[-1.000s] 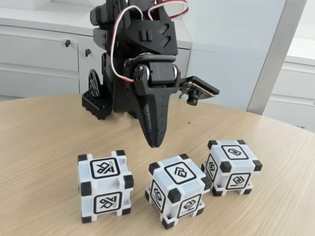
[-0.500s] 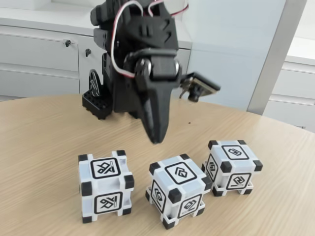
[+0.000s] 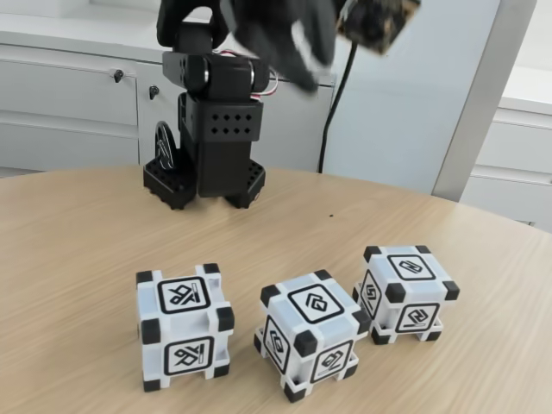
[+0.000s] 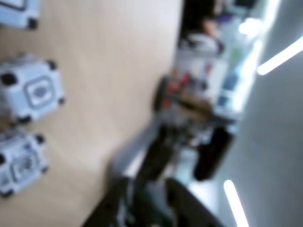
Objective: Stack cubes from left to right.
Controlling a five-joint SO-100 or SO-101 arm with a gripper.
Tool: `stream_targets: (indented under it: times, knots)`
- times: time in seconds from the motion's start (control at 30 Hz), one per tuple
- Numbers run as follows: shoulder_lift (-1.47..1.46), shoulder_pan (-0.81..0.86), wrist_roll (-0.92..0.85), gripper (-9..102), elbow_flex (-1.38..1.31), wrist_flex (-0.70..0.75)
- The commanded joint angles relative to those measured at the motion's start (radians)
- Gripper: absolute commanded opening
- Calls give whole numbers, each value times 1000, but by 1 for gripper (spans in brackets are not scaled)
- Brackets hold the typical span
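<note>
Three white cubes with black corners stand in a row on the wooden table (image 3: 86,233) in the fixed view: the left cube (image 3: 184,326), the middle cube (image 3: 312,332) and the right cube (image 3: 405,291). All three rest apart from one another on the table. My gripper (image 3: 304,79) is swung high above them near the top edge. It is motion-blurred, its fingers are parted, and it holds nothing. The blurred wrist view shows the cubes along its left edge: one cube (image 4: 31,90) at mid height, another cube (image 4: 19,163) below it and a third cube (image 4: 19,12) at the top corner.
The arm's black base (image 3: 207,164) stands at the back of the table, behind the left cube. White cabinets (image 3: 69,95) and a wall lie behind the table. The wrist camera (image 3: 379,21) juts out at the top right of the arm.
The arm has swung sharply up and back, from hanging just above the gap between the left and middle cubes to the top of the frame. The cubes have not moved.
</note>
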Motion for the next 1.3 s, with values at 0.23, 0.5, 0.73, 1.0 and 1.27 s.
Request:
stream_targets:
  times: [0.23, 0.5, 0.73, 1.0, 1.27]
  knots:
    - [-74, -295, -183, 13, -87, 3]
    - [-417, -368, -267, 31, -98, 3]
    - [-715, -354, -414, 36, -100, 3]
    - [-881, -354, -632, 37, -87, 2]
    - [-953, -351, -775, 41, -94, 2]
